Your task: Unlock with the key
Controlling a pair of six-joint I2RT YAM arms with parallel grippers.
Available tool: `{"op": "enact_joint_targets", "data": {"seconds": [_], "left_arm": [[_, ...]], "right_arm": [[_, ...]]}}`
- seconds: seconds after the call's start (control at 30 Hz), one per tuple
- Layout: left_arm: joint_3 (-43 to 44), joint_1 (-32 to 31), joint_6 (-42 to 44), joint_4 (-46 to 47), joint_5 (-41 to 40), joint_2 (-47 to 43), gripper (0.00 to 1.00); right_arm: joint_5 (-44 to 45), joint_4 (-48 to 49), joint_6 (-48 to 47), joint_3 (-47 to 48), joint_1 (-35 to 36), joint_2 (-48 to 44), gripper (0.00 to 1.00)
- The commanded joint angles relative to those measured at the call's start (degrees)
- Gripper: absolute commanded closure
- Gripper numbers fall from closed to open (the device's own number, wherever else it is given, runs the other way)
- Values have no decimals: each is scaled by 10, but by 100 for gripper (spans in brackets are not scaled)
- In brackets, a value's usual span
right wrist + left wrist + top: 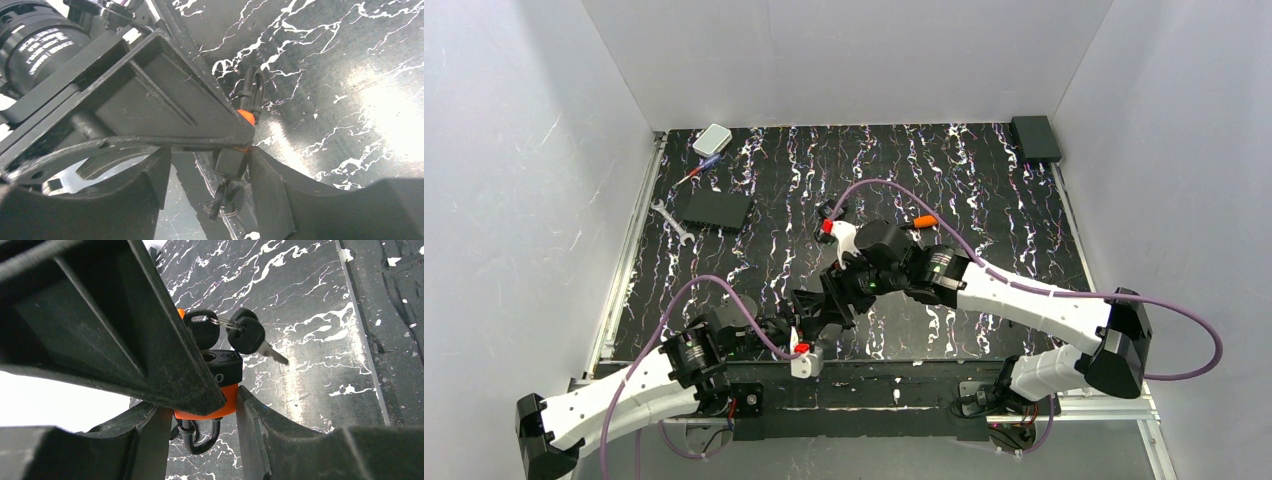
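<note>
Padlock (206,411) clenched in left end effector (229,399) near tabletop (984,180) front edge; key (250,336) dangles beside. Right end effector (210,153) around it, grip unclear.

Orange padlock (227,401), black-headed key (254,339), black table (310,390) veined white, perhaps pink.

Your key (252,337) has a rounded black head and a short pale metal blade. In the left wrist view the blade points down and to the right, clear of the lock. A thin wire ring (225,322) ties it to a second black-headed key (202,332), which sits just above the black end of the small orange padlock (227,370); you can't see that one's blade. The padlock sits pinched between the left gripper's (230,400) fingers, its dark shackle (200,437) at the far end from the keys.
</note>
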Motion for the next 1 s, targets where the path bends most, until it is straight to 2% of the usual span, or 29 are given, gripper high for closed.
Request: {"op": "enact_joint_targets", "data": {"seconds": [0.0, 0.1, 0.27, 0.37, 0.43, 0.5, 0.63, 0.77, 0.97], "left_arm": [[28, -1, 2, 28, -6, -16, 100], [28, -1, 4, 28, -7, -23, 100], [28, -1, 4, 28, -12, -32, 100], [27, -1, 4, 28, -14, -32, 100], [28, -1, 3, 29, -15, -32, 100], [28, -1, 3, 29, -16, -33, 100], [27, -1, 2, 32, -20, -36, 100], [25, -1, -4, 36, -24, -41, 92], [19, -1, -15, 52, -28, -45, 73]], "right_arm": [[44, 54, 22, -7, 14, 10, 39], [68, 72, 33, -14, 19, 12, 49], [92, 86, 41, -21, 26, 18, 61], [97, 92, 42, -24, 28, 20, 75], [99, 94, 43, -24, 29, 19, 90], [100, 95, 42, -26, 29, 17, 99], [99, 109, 43, -38, 29, 4, 99], [113, 121, 48, -52, 29, -15, 99], [133, 124, 49, -58, 29, -37, 99]]}}
